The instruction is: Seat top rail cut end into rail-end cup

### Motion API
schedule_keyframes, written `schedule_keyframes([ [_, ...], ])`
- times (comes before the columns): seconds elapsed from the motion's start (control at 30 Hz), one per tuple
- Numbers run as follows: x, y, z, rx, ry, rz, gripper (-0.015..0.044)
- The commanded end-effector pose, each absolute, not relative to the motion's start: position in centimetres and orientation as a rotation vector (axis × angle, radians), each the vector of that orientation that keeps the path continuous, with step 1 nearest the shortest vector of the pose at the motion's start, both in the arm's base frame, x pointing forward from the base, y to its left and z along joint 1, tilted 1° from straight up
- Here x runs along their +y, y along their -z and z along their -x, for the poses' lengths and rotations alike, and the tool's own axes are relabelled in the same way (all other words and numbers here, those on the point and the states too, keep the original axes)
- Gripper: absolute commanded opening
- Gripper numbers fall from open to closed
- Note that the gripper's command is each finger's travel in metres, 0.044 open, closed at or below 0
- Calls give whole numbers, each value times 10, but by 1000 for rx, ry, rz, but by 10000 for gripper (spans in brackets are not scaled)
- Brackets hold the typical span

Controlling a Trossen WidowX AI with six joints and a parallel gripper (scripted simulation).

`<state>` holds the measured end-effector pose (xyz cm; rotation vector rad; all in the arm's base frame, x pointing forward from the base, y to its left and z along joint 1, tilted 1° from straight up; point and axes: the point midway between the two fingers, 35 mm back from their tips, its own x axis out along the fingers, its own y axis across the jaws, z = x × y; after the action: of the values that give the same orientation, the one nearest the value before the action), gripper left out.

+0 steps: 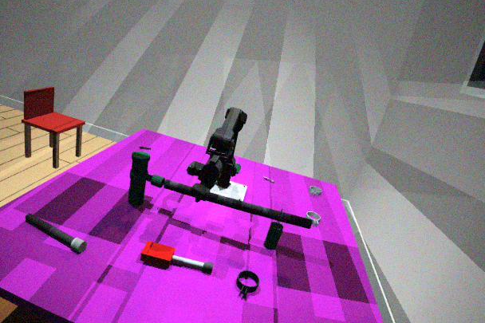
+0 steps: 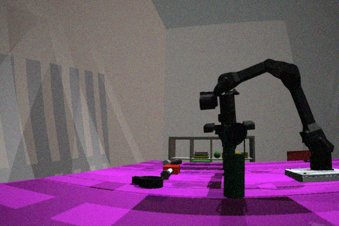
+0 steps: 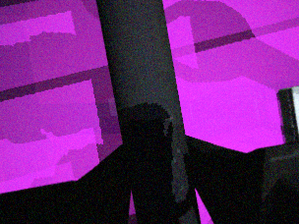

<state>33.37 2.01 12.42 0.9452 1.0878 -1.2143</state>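
Observation:
My gripper is shut on the dark fence rail, toward its post end. The rail is held above the table, sloping down to the right in the top view; its near end faces the exterior view. The green big post stands upright at left, its brace band up near the cap. The green rail-end cup hangs on its right side. The rail's cut end is at the cup's mouth, roughly in line; I cannot tell whether it has entered. The green small post stands under the far part; its loop is barely visible.
A red block with a light rod, a dark tube with a grey cap and a black clamp ring lie in front. Two silvery rings lie at right. My white base plate is behind the rail.

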Motion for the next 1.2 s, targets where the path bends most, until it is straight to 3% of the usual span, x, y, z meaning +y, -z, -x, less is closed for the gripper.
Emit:
schedule_keyframes([
  [0.0,12,-126,-337,1077,1215,-948,0],
  [1.17,5,-123,-335,1091,1221,-945,0],
])
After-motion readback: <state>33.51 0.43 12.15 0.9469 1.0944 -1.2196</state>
